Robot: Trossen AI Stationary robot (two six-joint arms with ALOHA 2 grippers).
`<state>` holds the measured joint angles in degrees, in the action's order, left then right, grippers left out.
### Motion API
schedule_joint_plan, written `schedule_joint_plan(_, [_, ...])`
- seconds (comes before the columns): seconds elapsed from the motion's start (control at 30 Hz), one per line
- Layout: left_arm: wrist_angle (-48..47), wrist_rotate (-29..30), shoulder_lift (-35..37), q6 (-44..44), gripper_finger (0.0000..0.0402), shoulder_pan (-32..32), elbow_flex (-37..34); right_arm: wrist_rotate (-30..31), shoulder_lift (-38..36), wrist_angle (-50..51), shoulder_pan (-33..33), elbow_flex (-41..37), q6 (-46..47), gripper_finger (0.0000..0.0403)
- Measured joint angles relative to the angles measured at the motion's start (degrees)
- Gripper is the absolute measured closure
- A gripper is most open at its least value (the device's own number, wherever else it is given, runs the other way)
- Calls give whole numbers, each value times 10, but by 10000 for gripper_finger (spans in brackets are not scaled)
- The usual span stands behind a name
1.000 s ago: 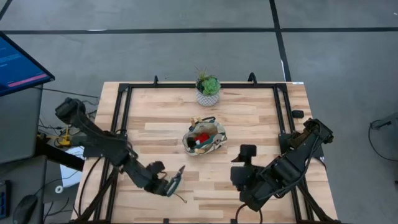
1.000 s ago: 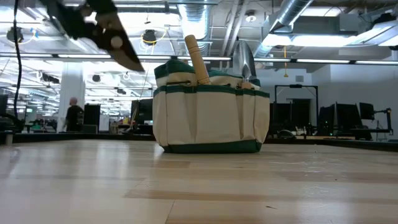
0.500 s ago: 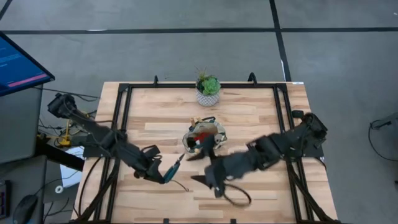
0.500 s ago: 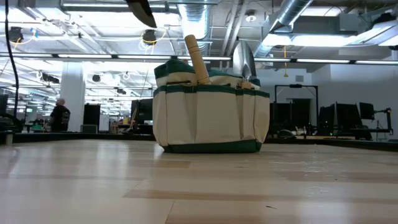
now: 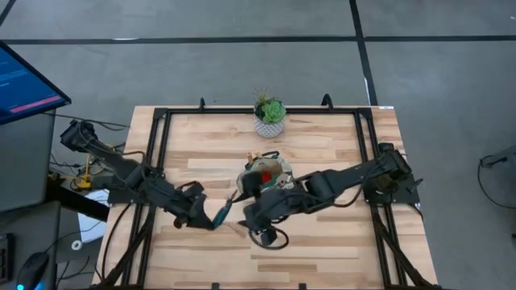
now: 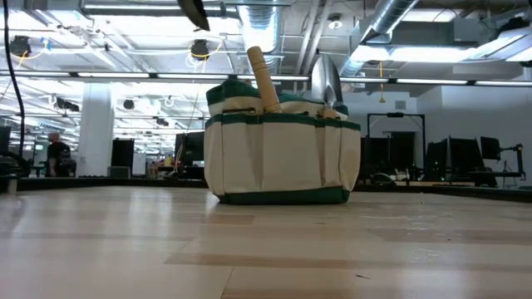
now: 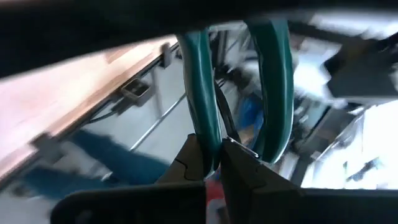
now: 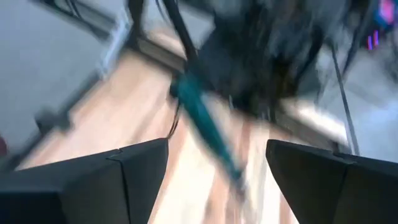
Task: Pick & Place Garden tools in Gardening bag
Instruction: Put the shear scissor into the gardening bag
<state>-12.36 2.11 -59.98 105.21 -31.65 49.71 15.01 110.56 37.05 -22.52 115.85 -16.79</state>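
Note:
The beige gardening bag [image 5: 266, 176] with green trim stands mid-table; in the low view [image 6: 283, 145] a wooden handle [image 6: 261, 79] and a metal trowel blade [image 6: 325, 79] stick out of it. My left gripper [image 5: 206, 217] is near and left of the bag, shut on the teal-handled pruning shears [image 5: 222, 209]. Their dark blade tip shows at the top of the low view [image 6: 196, 12]. My right gripper [image 5: 248, 216] is open and empty, close to the right of the shears, which show ahead of it in the right wrist view [image 8: 205, 124]. My left gripper pinches one teal handle of the shears [image 7: 204, 134] between its two fingers [image 7: 186, 168]; the other handle [image 7: 273, 93] stands free beside it. The fingers come from the table's left. The shears are lifted clear of the table, blades pointing toward the bag.
A white pot with a green plant [image 5: 269, 115] stands at the far edge behind the bag. A black frame [image 5: 161, 129] runs around the tabletop. A loose cable loop [image 5: 266, 238] hangs by my right wrist. Bare wood [image 5: 339, 250] lies near and right.
My left gripper has carried the shears up and toward the far edge, nearer the bag; in the low view they have risen almost out of the picture. My right arm has swung from the near right across toward the table's left, stopping beside the shears.

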Motion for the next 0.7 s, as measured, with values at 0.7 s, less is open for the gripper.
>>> schedule_joint_plan(0.7, [89, 293, 6, 202, 400, -82, 1, 238, -132, 217, -146, -2, 321, 138])
